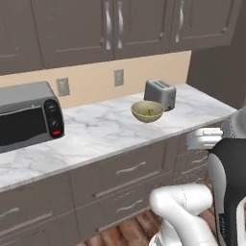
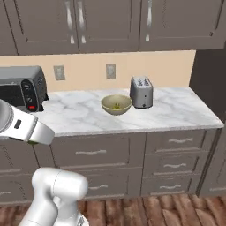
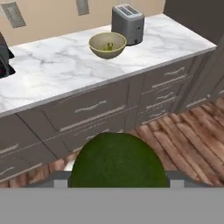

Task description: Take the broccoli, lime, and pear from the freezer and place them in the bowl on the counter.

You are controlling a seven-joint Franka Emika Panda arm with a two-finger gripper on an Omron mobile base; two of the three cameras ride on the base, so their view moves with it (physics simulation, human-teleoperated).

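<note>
A dark green round lime [image 3: 118, 159] bulges up at the bottom of the hand view, with my gripper [image 3: 118, 178] shut on it, its fingertips mostly hidden behind the fruit. I hold it in front of the dark drawers, well short of the white marble counter [image 3: 52, 70] and above the wood floor. The pale olive-tan bowl [image 3: 107, 45] [image 1: 147, 111] [image 2: 116, 104] stands on the counter beside the toaster. Inside the bowl lies the small yellow-green broccoli [image 3: 108, 46] [image 1: 148, 113] [image 2: 116, 106]. The pear and the freezer are out of view.
A silver toaster [image 1: 160, 92] [image 2: 141, 92] [image 3: 127, 23] stands just right of the bowl. A microwave [image 1: 26, 115] [image 2: 22, 88] occupies the counter's left end. Wall cabinets [image 2: 110, 24] hang above. A tall dark panel [image 2: 212, 79] closes the counter's right end.
</note>
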